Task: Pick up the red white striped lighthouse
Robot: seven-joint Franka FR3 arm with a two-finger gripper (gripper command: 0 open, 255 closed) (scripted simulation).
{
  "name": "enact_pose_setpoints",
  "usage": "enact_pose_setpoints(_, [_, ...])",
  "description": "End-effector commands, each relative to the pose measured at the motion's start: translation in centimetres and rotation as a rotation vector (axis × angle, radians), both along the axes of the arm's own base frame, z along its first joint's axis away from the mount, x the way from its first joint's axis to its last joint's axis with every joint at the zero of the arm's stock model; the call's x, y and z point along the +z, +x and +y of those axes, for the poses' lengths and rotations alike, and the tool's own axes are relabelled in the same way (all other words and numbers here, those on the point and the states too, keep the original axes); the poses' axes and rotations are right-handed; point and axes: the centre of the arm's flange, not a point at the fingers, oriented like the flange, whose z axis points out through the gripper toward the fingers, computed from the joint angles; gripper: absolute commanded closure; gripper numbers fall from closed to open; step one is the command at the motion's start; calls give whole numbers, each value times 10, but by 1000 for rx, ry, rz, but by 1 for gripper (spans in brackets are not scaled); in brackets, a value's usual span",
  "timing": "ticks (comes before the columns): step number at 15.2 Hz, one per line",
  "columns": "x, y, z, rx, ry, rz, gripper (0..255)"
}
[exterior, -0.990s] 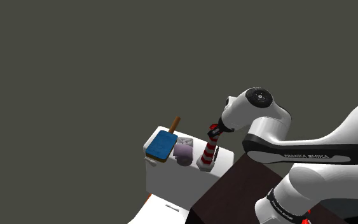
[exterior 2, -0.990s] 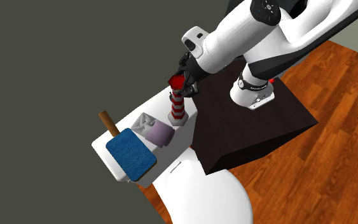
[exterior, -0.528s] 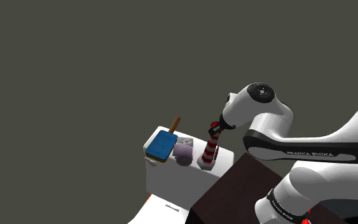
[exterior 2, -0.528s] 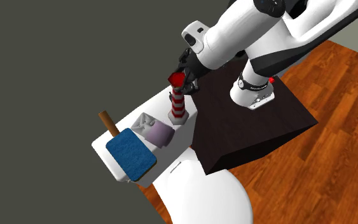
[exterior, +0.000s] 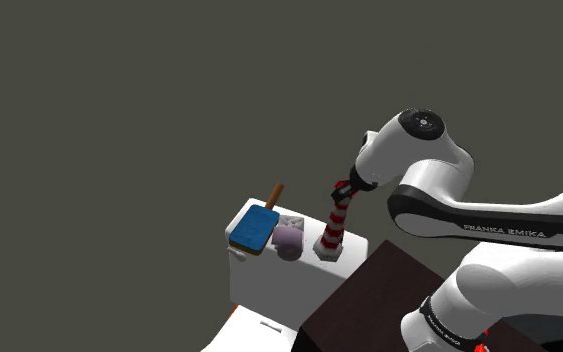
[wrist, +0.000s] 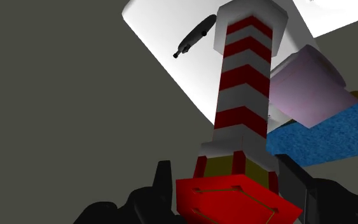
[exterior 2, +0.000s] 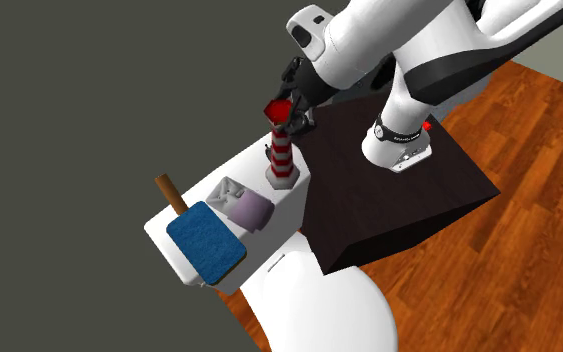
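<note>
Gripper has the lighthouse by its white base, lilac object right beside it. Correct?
No: the gripper clasps the lighthouse by its red top, not its white base; the wrist view shows it. The lilac object does sit beside it.

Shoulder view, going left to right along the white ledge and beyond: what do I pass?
blue pad with a brown handle → lilac cylinder → red and white striped lighthouse → dark stand

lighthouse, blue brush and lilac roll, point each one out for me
lighthouse (exterior 2: pixel 283 156): second exterior view, on its red and white striped shaft.
blue brush (exterior 2: pixel 206 241): second exterior view, middle of its blue top face.
lilac roll (exterior 2: pixel 253 211): second exterior view, on its curved side.
</note>
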Motion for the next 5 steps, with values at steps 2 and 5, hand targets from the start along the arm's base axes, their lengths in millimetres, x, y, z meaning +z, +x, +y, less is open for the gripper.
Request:
enact_pose_setpoints(2, [17,0,0,0,0,0,255])
enact_pose_setpoints(5, [23,0,0,0,0,0,255])
